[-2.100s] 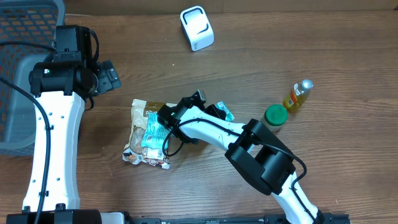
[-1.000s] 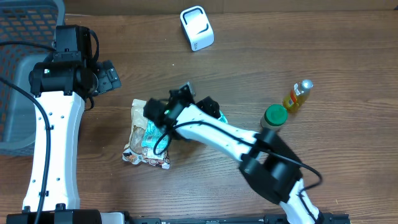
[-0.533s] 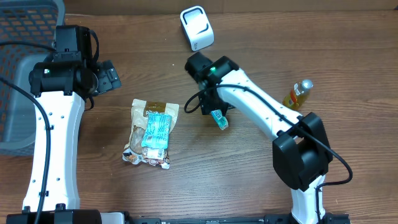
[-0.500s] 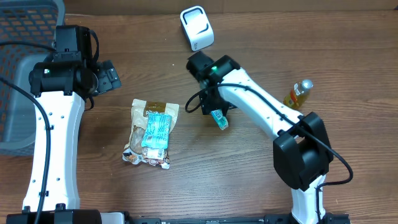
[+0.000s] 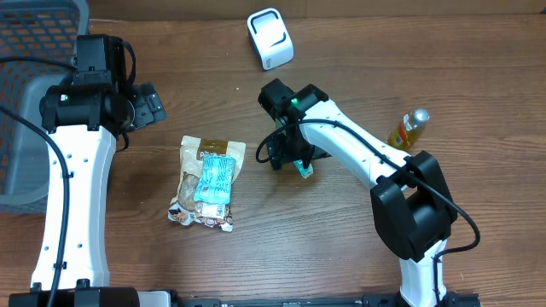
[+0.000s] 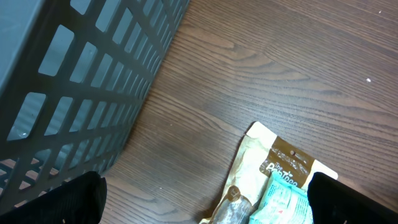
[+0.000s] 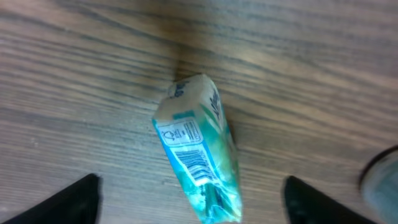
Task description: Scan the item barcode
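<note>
Teal packet (image 7: pixel 196 155) lies mid-surface, barcode up
Your right gripper (image 7: pixel 199 199) hovers over it, jaws wide and empty; next, grasp it and show the barcode to the white scanner (image 5: pixel 270 38) at the far edge.

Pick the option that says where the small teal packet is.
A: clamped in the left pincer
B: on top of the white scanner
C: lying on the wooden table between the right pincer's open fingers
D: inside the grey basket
C: the right wrist view shows the teal packet lying on the table, untouched between the spread fingers of the right pincer.
</note>
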Motion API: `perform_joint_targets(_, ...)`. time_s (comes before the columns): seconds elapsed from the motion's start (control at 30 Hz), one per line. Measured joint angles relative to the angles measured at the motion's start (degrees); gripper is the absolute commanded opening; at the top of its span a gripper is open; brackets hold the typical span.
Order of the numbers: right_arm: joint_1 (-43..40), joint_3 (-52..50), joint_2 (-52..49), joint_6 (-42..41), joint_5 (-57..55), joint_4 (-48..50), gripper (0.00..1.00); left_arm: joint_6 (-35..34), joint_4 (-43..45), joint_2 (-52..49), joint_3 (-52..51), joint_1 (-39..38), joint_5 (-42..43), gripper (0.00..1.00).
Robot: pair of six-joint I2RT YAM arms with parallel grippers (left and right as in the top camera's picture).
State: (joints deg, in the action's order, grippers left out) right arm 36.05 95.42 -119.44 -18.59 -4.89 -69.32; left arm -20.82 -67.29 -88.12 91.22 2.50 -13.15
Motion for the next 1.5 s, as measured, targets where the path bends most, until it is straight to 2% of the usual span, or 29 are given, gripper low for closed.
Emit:
perform_joint_targets(0.17,0.0,-3.6,0.0,0.6,0.2,3.0,0.74,0.0,0.0,0.0,0.0,0.0,0.0,1.00)
perform_joint_targets(0.3,0.0,-6.4,0.0,0.7,0.2,6.4,0.67,0.0,0.0,0.0,0.0,0.0,0.0,0.99)
perform_joint_targets(0.4,0.0,-8.2,0.0,0.9,0.1,8.6,0.30,0.0,0.0,0.0,0.0,0.0,0.0,1.00)
perform_joint_targets(0.47,0.0,-9.2,0.0,0.9,-0.1,9.9,0.12,0.0,0.0,0.0,0.0,0.0,0.0,1.00)
perform_joint_targets(0.5,0.0,-9.7,0.0,0.7,-0.4,10.2,0.10,0.0,0.0,0.0,0.0,0.0,0.0,1.00)
perform_joint_targets(0.57,0.0,-10.1,0.0,0.9,-1.0,10.3,0.13,0.0,0.0,0.0,0.0,0.0,0.0,1.00)
perform_joint_targets(0.63,0.0,-10.1,0.0,0.9,-1.4,10.5,0.59,0.0,0.0,0.0,0.0,0.0,0.0,1.00)
perform_joint_targets(0.73,0.0,-10.3,0.0,0.8,-1.6,11.5,0.69,0.0,0.0,0.0,0.0,0.0,0.0,0.99)
perform_joint_targets(0.83,0.0,-10.5,0.0,1.1,-2.0,13.2,0.69,0.0,0.0,0.0,0.0,0.0,0.0,1.00)
perform_joint_targets(0.87,0.0,-10.5,0.0,1.0,-2.0,14.2,0.65,0.0,0.0,0.0,0.0,0.0,0.0,1.00)
perform_joint_targets(0.93,0.0,-10.5,0.0,0.9,-2.0,16.3,0.47,0.0,0.0,0.0,0.0,0.0,0.0,1.00)
perform_joint_targets(0.97,0.0,-10.5,0.0,0.8,-2.0,17.2,0.32,0.0,0.0,0.0,0.0,0.0,0.0,1.00)
perform_joint_targets(1.0,0.0,-10.5,0.0,1.0,-2.0,17.9,0.23,0.0,0.0,0.0,0.0,0.0,0.0,0.99)
perform_joint_targets(1.03,0.0,-10.5,0.0,1.0,-2.1,18.4,0.22,0.0,0.0,0.0,0.0,0.0,0.0,1.00)
perform_joint_targets(1.07,0.0,-10.5,0.0,1.0,-2.1,18.9,0.25,0.0,0.0,0.0,0.0,0.0,0.0,1.00)
perform_joint_targets(1.13,0.0,-10.5,0.0,0.8,-2.1,19.3,0.51,0.0,0.0,0.0,0.0,0.0,0.0,1.00)
perform_joint_targets(1.17,0.0,-10.5,0.0,0.7,-2.2,19.6,0.72,0.0,0.0,0.0,0.0,0.0,0.0,1.00)
perform_joint_targets(1.2,0.0,-10.5,0.0,0.8,-2.2,19.7,0.86,0.0,0.0,0.0,0.0,0.0,0.0,1.00)
perform_joint_targets(1.27,0.0,-10.5,0.0,0.8,-2.2,19.9,0.85,0.0,0.0,0.0,0.0,0.0,0.0,1.00)
perform_joint_targets(1.33,0.0,-10.5,0.0,1.3,-2.2,19.9,0.66,0.0,0.0,0.0,0.0,0.0,0.0,0.99)
perform_joint_targets(1.4,0.0,-10.5,0.0,1.5,-2.2,20.1,0.11,0.0,0.0,0.0,0.0,0.0,0.0,1.00)
perform_joint_targets(1.43,0.0,-10.5,0.0,1.1,-2.2,20.0,0.08,0.0,0.0,0.0,0.0,0.0,0.0,0.99)
perform_joint_targets(1.47,0.0,-10.5,0.0,1.0,-2.2,20.2,0.24,0.0,0.0,0.0,0.0,0.0,0.0,1.00)
perform_joint_targets(1.5,0.0,-10.5,0.0,1.0,-2.2,20.3,0.54,0.0,0.0,0.0,0.0,0.0,0.0,1.00)
